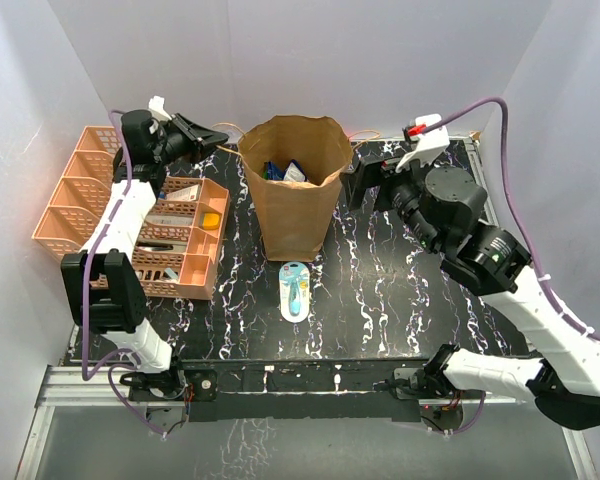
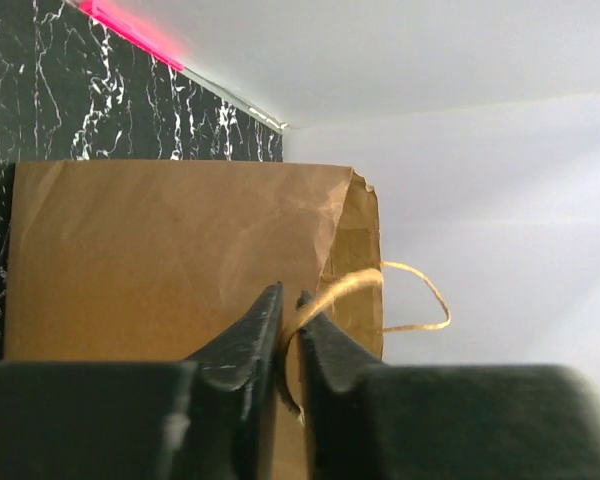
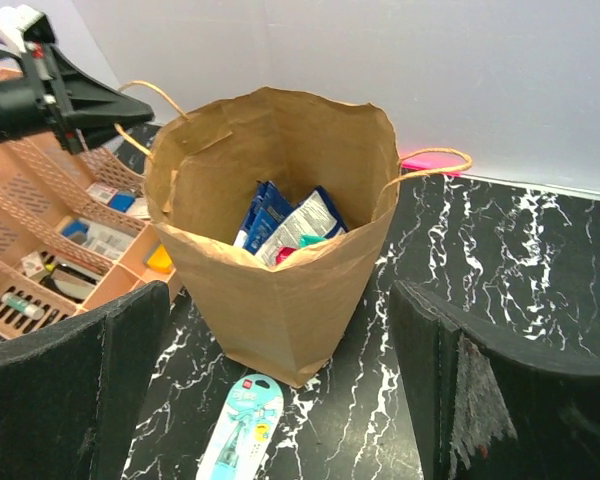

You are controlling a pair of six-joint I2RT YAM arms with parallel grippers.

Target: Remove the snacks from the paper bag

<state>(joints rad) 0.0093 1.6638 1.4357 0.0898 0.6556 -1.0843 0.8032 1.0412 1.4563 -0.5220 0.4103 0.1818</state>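
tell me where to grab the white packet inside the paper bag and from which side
Pinch the top edge of the white packet, coming straight down through the open mouth of the paper bag. The packet stands roughly upright, leaning on the blue packets, so its top edge is exposed, while the bag's tall walls block any sideways approach.

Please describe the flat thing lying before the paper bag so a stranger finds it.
Find the tall brown paper bag on the black marbled table. Just before it, toward the table's near edge, lies a flat oblong pack, white and light blue. It alone lies loose on the tabletop, outside bag and orange trays.
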